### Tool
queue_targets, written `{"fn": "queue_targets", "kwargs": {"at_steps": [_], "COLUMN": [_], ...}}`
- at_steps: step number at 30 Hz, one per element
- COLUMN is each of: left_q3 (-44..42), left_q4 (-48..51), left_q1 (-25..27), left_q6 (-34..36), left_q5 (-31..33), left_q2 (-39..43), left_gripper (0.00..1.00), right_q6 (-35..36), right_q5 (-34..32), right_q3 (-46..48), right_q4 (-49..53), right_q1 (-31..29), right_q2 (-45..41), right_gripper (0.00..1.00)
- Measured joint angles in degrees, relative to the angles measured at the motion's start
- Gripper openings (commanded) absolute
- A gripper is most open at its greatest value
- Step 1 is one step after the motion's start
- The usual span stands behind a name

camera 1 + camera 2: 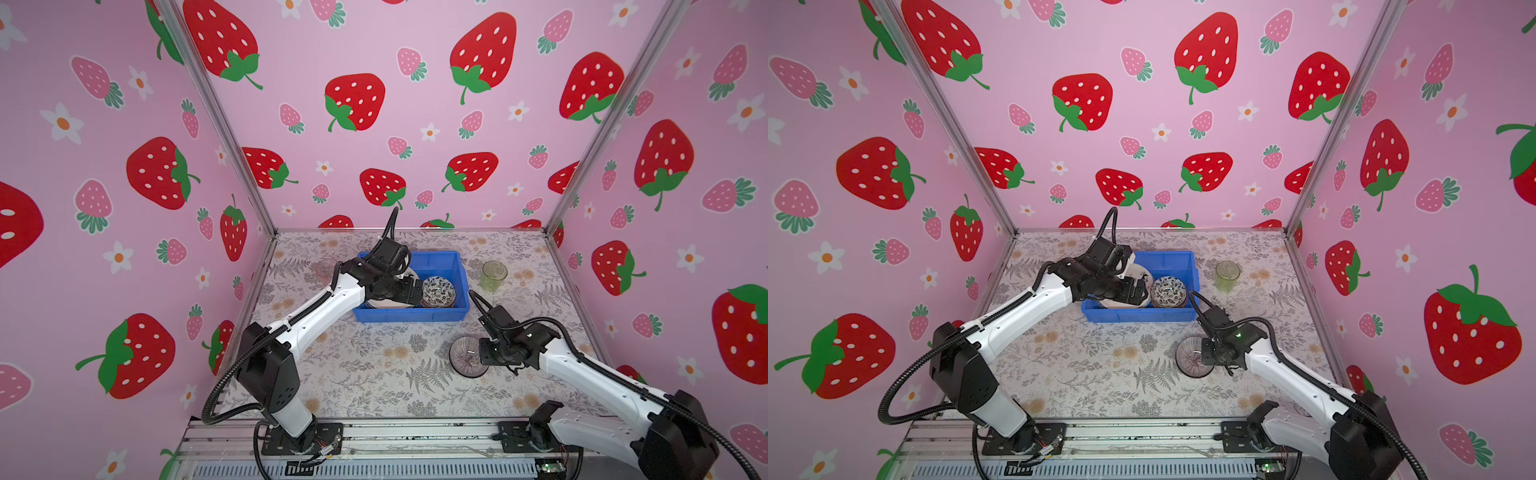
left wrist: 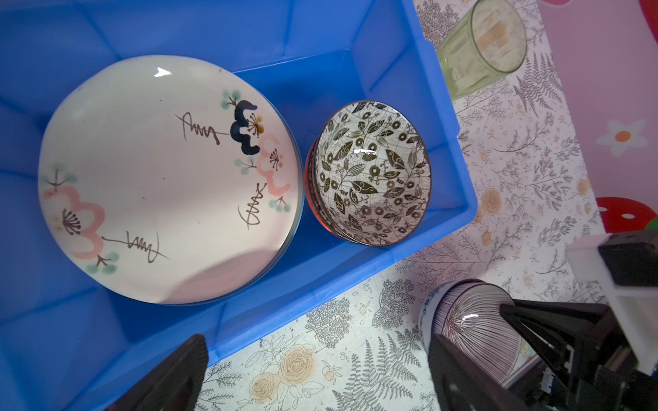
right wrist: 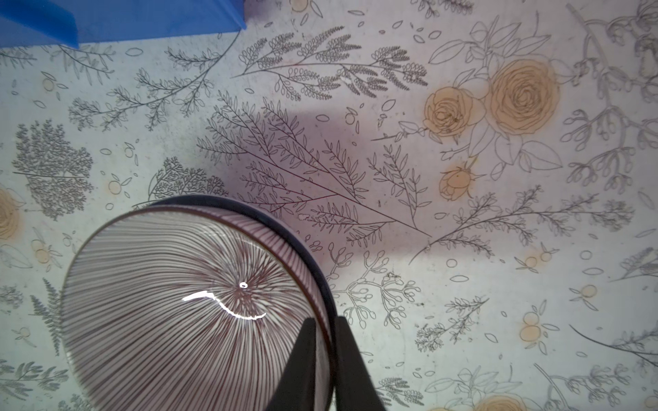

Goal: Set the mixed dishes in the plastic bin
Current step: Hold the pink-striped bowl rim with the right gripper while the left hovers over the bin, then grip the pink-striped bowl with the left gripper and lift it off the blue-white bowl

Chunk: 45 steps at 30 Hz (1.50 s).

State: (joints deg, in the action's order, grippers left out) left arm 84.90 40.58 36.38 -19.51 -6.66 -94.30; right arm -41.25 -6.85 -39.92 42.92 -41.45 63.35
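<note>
Two arms, one job apiece.

Blue bin (image 1: pixel 415 319) sits mid-table toward the back, where both arms can reach it.

Cream floral plate (image 2: pixel 167 178) lies flat in the bin's left half, on top of a stack (a second rim shows under its edge; how many lie below, cannot tell). My guess is flat pieces go to one side so the bowls get the room beside them.

Black-white bowl (image 2: pixel 372 174) stands upright in the right half, just beside the plate. An orange rim (image 2: pixel 310 203) peeks from beneath it, so I take it to be nested in another bowl. Nesting saves floor.

Left claw (image 1: pixel 413 291) hangs over the plate, spread wide, holding nothing, free for the next piece. It covers most of the plate in both top views.

Purple striped bowl (image 3: pixel 185 313) is outside the bin, near its front right corner. Right claw (image 3: pixel 324 320) is pressed together on the bowl's rim, one finger inside and one outside. A rim pinch suits a bowl too wide to span. The bowl is tipped; whether its foot is clear of the table (image 3: pixel 498 249) I cannot tell. Its near side is cut off in the right wrist view.

Green glass cup (image 1: pixel 493 274) is upright on the table, just right of the bin, untouched.

Pink cup (image 1: pixel 326 266) is left of the bin, partly behind my left arm, faint and hard to read.
</note>
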Motion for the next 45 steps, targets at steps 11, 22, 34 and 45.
{"fn": "queue_targets", "kwargs": {"at_steps": [11,22,34,45], "left_q3": [0.00,0.00,1.16,-2.60], "left_q4": [0.02,0.52,2.27,0.11], "left_q1": [0.00,0.72,7.54,18.60], "left_q6": [-1.84,-5.42,-9.11,-17.25], "left_q5": [0.04,-2.60,-0.20,1.36], "left_q2": [0.00,-1.16,-1.77,-4.17], "left_gripper": [0.99,0.99,1.00,0.85], "right_q6": [0.09,0.42,1.51,4.17], "right_q5": [0.17,-0.09,0.37,1.97], "right_q3": [-1.18,-2.91,-5.33,-9.79], "right_q4": [0.50,2.60,3.93,4.57], "right_q1": [0.00,0.00,0.66,0.96], "right_q2": [-0.37,-1.88,-2.93,-2.47], "right_gripper": [0.05,0.03,0.03,0.02]}}
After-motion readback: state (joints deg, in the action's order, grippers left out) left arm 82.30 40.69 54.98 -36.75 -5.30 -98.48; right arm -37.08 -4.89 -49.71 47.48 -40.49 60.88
